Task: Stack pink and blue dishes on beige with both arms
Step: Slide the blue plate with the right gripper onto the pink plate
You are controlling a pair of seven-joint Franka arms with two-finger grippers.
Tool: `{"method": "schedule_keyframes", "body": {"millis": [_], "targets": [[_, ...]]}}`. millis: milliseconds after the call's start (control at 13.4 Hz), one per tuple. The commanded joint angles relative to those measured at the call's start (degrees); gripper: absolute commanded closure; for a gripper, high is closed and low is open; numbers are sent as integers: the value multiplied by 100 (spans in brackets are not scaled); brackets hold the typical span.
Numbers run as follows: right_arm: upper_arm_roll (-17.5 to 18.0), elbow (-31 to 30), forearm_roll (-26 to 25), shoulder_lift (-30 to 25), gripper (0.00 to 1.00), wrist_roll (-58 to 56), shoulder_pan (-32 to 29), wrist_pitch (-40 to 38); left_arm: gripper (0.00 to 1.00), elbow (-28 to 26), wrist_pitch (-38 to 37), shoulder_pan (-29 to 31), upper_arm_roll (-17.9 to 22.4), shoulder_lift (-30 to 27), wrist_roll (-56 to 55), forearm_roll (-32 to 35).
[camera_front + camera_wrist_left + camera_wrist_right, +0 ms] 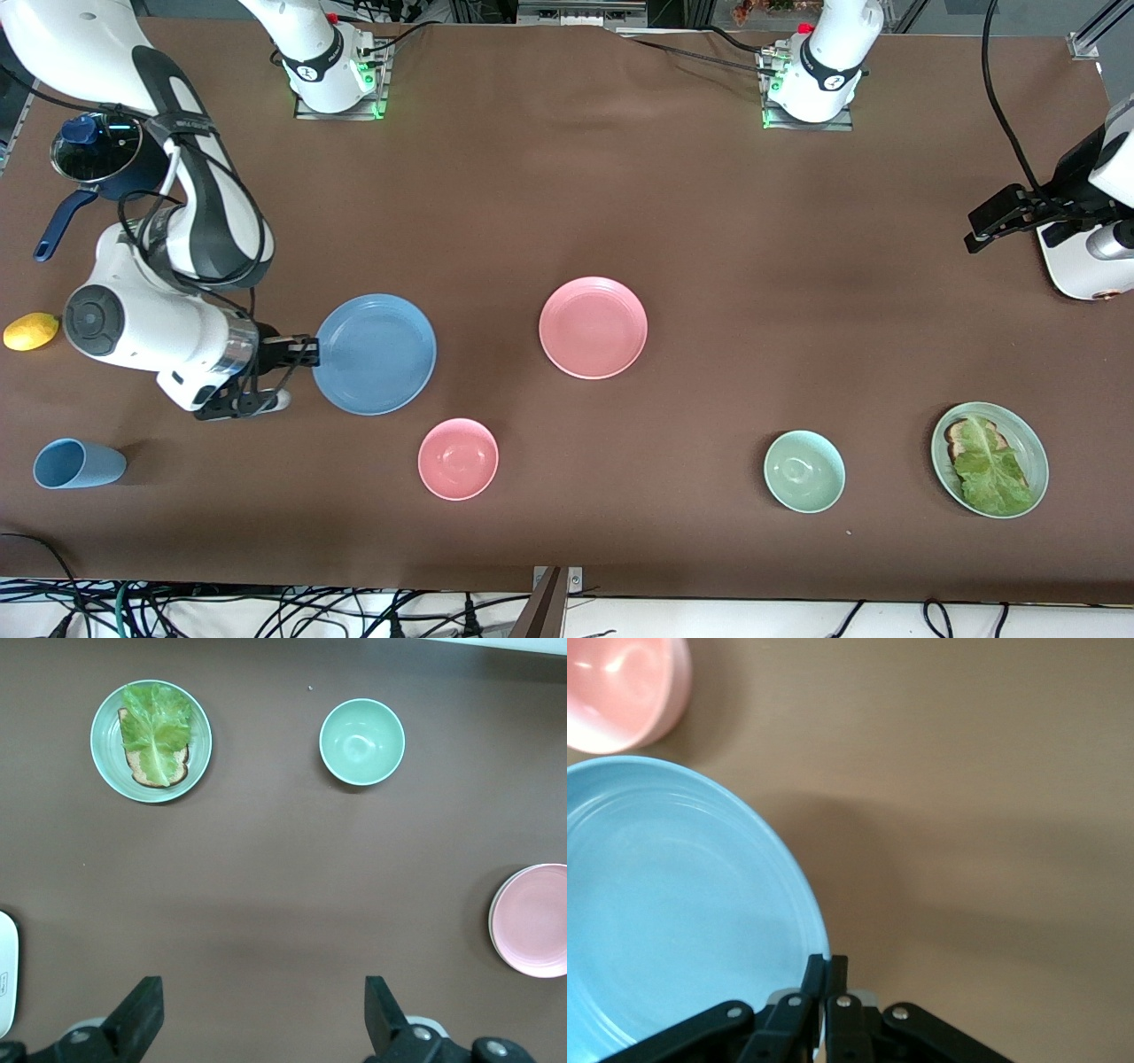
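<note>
My right gripper [306, 348] is shut on the rim of the blue plate [375, 354], at the edge toward the right arm's end of the table. The right wrist view shows its fingers [818, 973] pinching that rim of the blue plate [673, 912], which casts a shadow on the cloth beside it. The pink plate [593, 327] lies flat at mid-table, also seen in the left wrist view [536, 921]. No beige plate shows on its own. My left gripper [979, 232] waits open over bare cloth at the left arm's end, nothing between its fingers [261, 997].
A pink bowl [458, 459] sits nearer the camera than the blue plate. A green bowl [804, 471] and a green plate with bread and lettuce [1028, 443] lie toward the left arm's end. A light blue cup [78, 463], lemon [31, 331] and dark pot [106, 155] flank the right arm.
</note>
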Motion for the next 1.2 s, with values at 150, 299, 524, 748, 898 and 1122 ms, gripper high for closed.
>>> {"method": "schedule_keyframes", "body": {"millis": [150,299,524,748,898,1122], "targets": [[409,55,-7,-80,100,967,323,-228,0,159,-67,-42,-7,64,81,128],[400,55,-95,-80,100,1766,841,-219,0,159,-67,-33,-7,73,116,128],[391,55,-472,-2,100,3005,1650,-79,0,159,-67,-24,-6,82,124,128],[382,55,-561,165,100,3719,2143,298,0,159,-67,-24,-6,82,124,128],[374,55,-614,314,100,3966,2328,571,0,159,-76,11,-6,117,151,128],[347,55,-858,595,100,4501,2601,975,0,159,-76,2,-6,117,133,128]]}}
